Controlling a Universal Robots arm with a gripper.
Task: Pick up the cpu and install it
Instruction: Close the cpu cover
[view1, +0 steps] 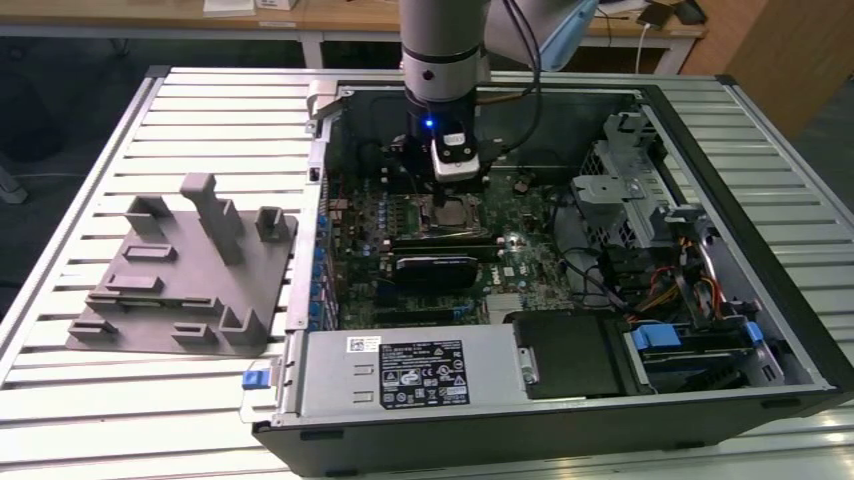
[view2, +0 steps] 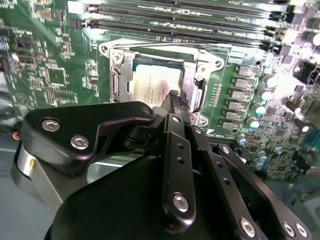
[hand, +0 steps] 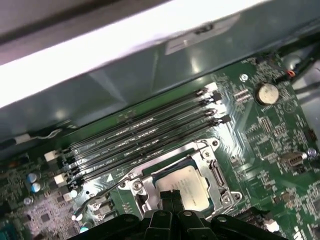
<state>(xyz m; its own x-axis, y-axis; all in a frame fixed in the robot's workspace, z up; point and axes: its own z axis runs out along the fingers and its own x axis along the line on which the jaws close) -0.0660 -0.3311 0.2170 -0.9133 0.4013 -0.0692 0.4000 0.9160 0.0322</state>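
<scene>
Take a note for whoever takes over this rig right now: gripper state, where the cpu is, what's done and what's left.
Gripper: shut, with nothing seen between its tips. It sits low inside the open computer case, right at the edge of the cpu.
Cpu: lies flat in the motherboard socket, silver top up, as both wrist views show.
Done: the cpu is picked up and set into the socket.
Left: I cannot tell whether it is fully seated or latched. The gripper is not yet clear of the socket.

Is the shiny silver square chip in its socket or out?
In: the shiny silver square cpu lies flat inside the metal-framed socket.
</scene>
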